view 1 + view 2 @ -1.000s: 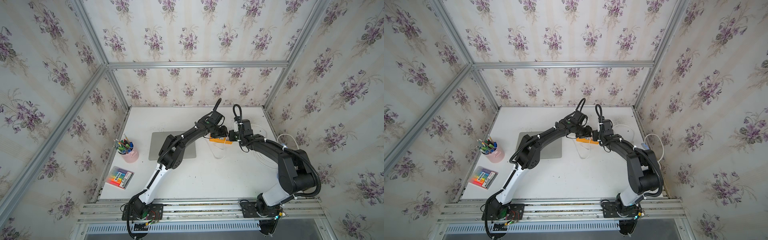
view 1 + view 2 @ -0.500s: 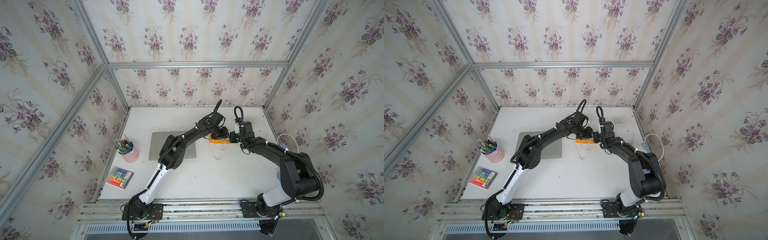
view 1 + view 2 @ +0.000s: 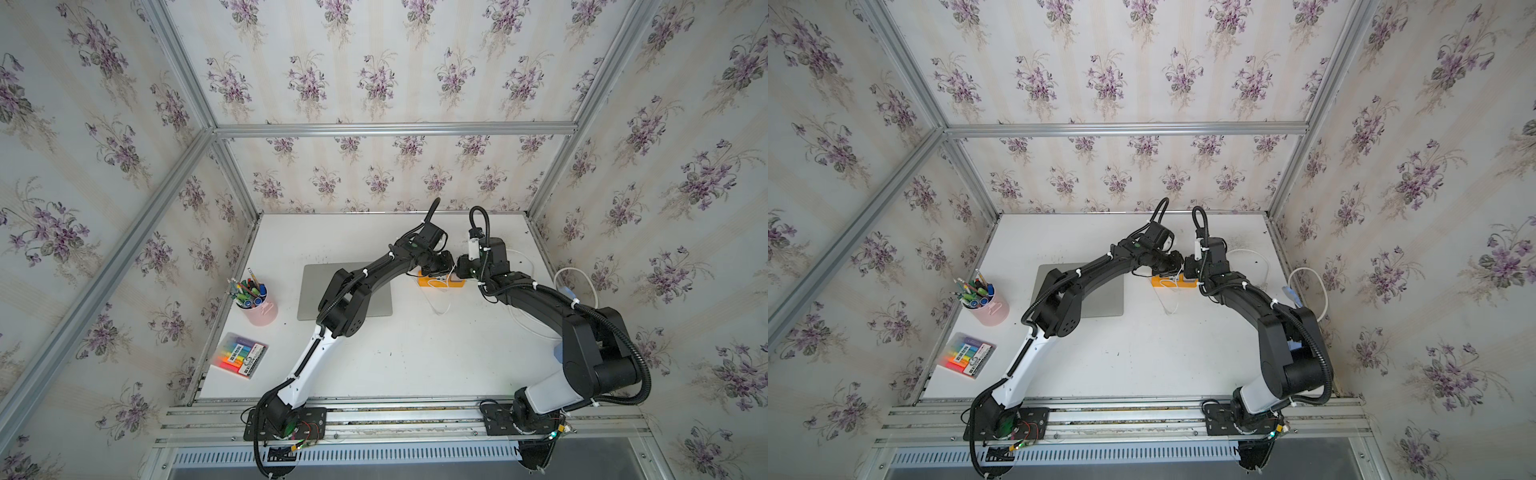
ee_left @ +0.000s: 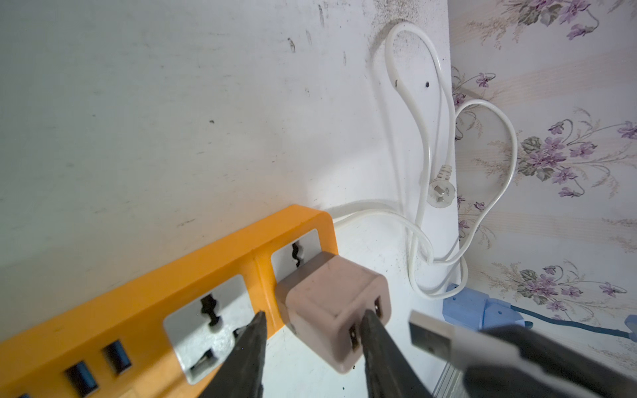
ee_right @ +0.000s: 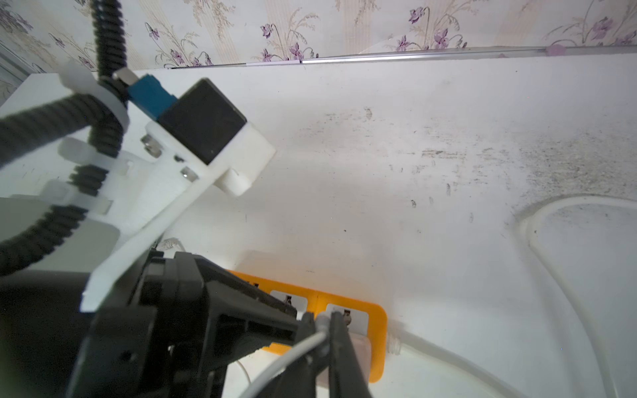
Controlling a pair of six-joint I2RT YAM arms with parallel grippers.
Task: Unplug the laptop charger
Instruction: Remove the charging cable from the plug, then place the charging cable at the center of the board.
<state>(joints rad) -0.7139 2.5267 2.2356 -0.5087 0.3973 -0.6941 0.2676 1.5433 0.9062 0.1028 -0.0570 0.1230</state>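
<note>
So the left gripper [image 4: 314, 313] has its jaws partway apart around the pinkish charger cube [image 4: 331, 296]. One finger sits just shy of it with orange showing in between, so nothing's clamped yet. The cube sits a bit crooked at the end socket of the orange power strip [image 4: 138, 310], prongs hidden. The right gripper [image 5: 322, 318] is pinched tight on the cable's USB plug [image 4: 431, 336], just beside the cube and clear of its ports. The laptop [image 3: 313, 291] lies closed on the surface [image 3: 415, 353] under the left arm. The highlighter pack [image 3: 240, 354] label's too small to read.

Table [image 3: 415, 361] (smudged) bears laptop [image 3: 311, 291], likely markers [image 3: 239, 353].
</note>
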